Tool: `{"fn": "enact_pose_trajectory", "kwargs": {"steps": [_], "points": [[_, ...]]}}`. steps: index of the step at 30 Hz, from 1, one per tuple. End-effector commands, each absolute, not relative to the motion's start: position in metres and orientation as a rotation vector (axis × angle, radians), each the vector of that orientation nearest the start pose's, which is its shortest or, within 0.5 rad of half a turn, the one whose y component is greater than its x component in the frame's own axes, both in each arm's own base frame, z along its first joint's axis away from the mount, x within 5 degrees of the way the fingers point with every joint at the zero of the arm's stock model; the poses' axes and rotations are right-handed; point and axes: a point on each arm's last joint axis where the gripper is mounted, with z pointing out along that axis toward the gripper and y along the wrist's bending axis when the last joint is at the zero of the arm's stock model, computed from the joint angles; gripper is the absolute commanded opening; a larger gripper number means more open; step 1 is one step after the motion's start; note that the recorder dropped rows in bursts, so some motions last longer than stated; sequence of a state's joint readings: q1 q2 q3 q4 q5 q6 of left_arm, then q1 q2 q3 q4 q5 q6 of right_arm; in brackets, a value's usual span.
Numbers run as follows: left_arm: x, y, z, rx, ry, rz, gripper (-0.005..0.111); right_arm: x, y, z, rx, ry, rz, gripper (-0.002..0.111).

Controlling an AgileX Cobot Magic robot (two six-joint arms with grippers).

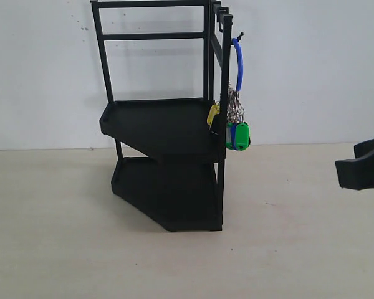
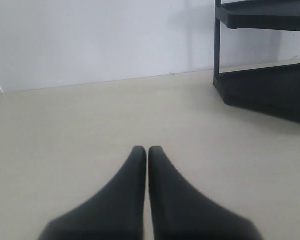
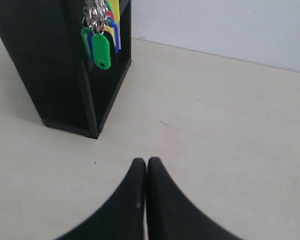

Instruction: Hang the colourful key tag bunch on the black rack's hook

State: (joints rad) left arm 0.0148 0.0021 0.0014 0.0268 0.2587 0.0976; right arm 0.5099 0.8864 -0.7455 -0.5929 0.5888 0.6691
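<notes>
Hanging from the hook (image 1: pixel 239 35) at the black rack's (image 1: pixel 156 124) front corner, the colourful key tag bunch (image 1: pixel 236 109) looks placed. The left gripper (image 2: pixel 147 149) and right gripper (image 3: pixel 146 161) are both pressed together and empty. Nudging the rack could shake the bunch off.

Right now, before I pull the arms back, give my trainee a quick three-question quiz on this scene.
1. Fill in: the colourful key tag bunch hangs from the hook of the black rack by its blue ____.
2. True or false: the right gripper is shut on the bunch.
3. Pick one. The left gripper is: A) wide open; B) shut and empty; C) shut on a green tag.

Key
1. loop
2. False: it is shut on nothing, clear of the rack.
3. B
</notes>
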Motion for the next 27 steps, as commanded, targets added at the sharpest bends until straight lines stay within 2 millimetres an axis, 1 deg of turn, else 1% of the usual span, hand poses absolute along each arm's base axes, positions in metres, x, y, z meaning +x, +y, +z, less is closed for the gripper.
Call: {"fn": "enact_pose_trajectory", "kwargs": {"steps": [1,10,21,27], "points": [[0.055,0.001,0.19,0.088,1.736,0.103,0.004,0.166,0.061,0.33,-0.183,2.084,0.067,0.0],[0.055,0.001,0.19,0.088,1.736,0.103,0.004,0.164,0.06,0.332,-0.181,2.072,0.074,0.0],[0.055,0.001,0.19,0.088,1.738,0.103,0.004,0.14,0.046,0.352,-0.141,1.954,0.125,0.0],[0.055,0.001,0.19,0.088,1.738,0.103,0.004,0.121,0.034,0.364,-0.105,1.875,0.152,0.0]]}}
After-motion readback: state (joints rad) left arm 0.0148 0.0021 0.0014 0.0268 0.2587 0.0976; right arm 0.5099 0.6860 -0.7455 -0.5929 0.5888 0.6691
